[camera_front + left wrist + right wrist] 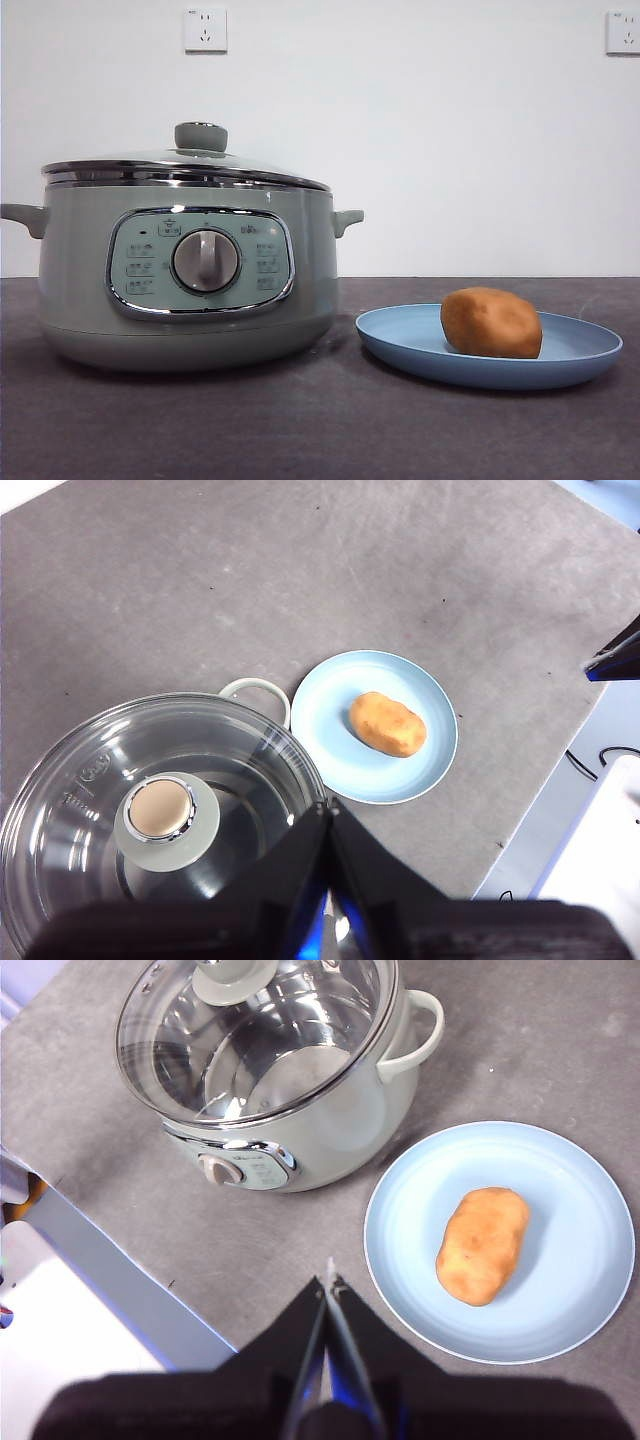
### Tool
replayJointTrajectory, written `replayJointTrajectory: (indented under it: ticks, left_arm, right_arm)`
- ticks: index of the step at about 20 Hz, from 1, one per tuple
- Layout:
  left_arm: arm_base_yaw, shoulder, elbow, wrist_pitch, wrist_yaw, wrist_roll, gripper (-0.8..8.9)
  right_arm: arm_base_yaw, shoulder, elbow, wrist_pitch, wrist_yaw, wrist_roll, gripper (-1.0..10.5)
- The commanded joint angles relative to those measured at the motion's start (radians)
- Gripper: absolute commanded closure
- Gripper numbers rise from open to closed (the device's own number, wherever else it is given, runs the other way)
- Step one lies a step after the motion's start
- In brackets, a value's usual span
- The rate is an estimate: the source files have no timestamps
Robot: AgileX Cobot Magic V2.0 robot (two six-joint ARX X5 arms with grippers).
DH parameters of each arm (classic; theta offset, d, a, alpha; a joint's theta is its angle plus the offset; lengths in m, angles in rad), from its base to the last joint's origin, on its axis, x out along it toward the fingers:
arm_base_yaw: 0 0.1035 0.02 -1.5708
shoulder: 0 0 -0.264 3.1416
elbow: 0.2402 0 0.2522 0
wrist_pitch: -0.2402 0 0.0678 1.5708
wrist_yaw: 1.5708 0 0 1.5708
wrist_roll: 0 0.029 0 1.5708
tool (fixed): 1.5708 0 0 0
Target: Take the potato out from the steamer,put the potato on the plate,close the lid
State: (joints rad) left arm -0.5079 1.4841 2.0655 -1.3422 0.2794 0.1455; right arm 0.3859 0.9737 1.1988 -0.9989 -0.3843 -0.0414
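On my left wrist camera the left gripper (328,815) has its jaws pressed together with nothing between them, hanging above the rim of the steamer (255,695). The right gripper (329,1278) is the same: jaws together, empty, held over the bare grey table (250,1250) between the steamer and the plate (400,1210). Neither one touches anything I can see.

Looking outward, the lid (185,165) sits seated on the steamer, its pale green knob (201,136) upright on top, and through the glass I see only the shiny inner pot. The potato (491,322) lies on its side on the light-blue plate, which rests on the table just beside the steamer, near its side handle (347,219).
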Motion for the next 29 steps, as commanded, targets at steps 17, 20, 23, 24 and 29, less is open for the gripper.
replayJointTrajectory:
  ticks: [17,20,23,24,29]
  left_arm:
    - [0.046,-0.556,-0.912,0.877,-0.089,-0.104,8.17]
    - [0.109,-0.75,-1.286,1.195,-0.09,-0.213,8.17]
    - [0.171,-0.95,-1.584,1.417,-0.089,-0.266,8.17]
    - [0.192,-1.025,-1.667,1.462,-0.089,-0.285,8.17]
    - [0.279,-1.334,-1.925,1.49,-0.09,-0.33,8.17]
  right_arm:
    - [0.001,0.0,0.002,0.002,0.001,-0.005,9.5]
    - [0.001,0.0,0.002,0.002,0.001,-0.005,9.5]
    - [0.001,0.0,0.002,0.002,0.001,-0.005,9.5]
    - [0.001,0.0,0.002,0.002,0.001,-0.005,9.5]
    - [0.001,0.0,0.002,0.002,0.001,-0.005,9.5]
